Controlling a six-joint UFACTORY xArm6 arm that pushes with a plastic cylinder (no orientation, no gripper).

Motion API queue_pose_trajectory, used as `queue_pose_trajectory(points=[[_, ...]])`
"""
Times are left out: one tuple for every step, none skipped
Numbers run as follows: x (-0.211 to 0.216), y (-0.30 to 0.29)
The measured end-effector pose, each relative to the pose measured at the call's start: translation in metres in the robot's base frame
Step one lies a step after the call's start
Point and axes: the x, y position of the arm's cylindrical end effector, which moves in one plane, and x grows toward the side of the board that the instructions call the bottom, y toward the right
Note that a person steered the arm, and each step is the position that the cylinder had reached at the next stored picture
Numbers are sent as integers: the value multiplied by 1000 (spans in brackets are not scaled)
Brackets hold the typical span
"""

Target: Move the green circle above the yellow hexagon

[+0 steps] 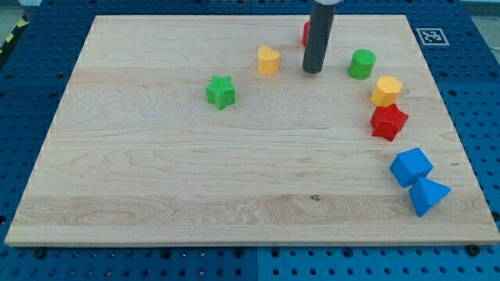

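The green circle point(362, 63) stands near the view's top right, just up and left of the yellow hexagon point(386, 90), with a small gap between them. My tip point(312, 71) rests on the board to the left of the green circle, apart from it, and right of the yellow heart-shaped block point(268, 59). The rod hides most of the red cylinder point(306, 33) behind it.
A green star point(221, 91) lies left of centre. A red star point(388, 121) sits just below the yellow hexagon. A blue cube-like block point(410, 166) and a blue wedge point(427, 194) lie at the lower right, near the board's right edge point(457, 125).
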Motion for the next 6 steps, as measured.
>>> queue_pose_trajectory(points=[[-3, 4], [-7, 13], [-15, 27], [-22, 45], [-22, 54], [-22, 64]])
